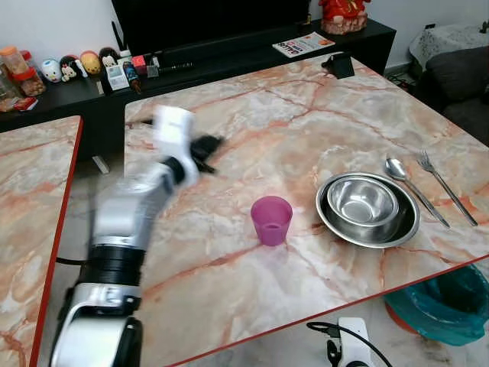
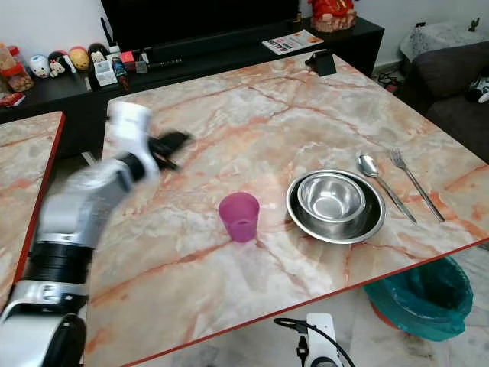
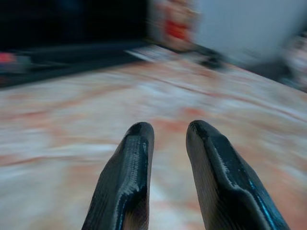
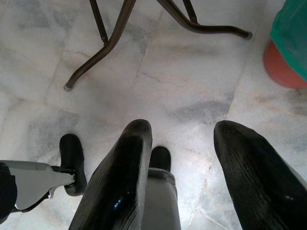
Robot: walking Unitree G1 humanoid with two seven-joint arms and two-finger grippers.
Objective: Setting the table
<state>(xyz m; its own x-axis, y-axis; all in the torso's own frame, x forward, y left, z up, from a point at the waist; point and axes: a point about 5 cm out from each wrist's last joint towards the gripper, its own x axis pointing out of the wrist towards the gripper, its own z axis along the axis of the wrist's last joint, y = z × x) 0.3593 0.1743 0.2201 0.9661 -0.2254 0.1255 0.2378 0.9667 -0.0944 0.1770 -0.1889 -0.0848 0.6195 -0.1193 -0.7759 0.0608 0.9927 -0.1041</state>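
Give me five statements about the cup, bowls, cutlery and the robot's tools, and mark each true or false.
1. The purple cup stands upright beside the steel bowls. True.
2. The spoon lies inside the bowls. False: it lies on the table beside them.
3. The fork lies next to the spoon. True.
4. The left tool grips the cup. False: it is open, empty, above bare tabletop.
5. The right tool is shut. False: it hangs open over the floor.
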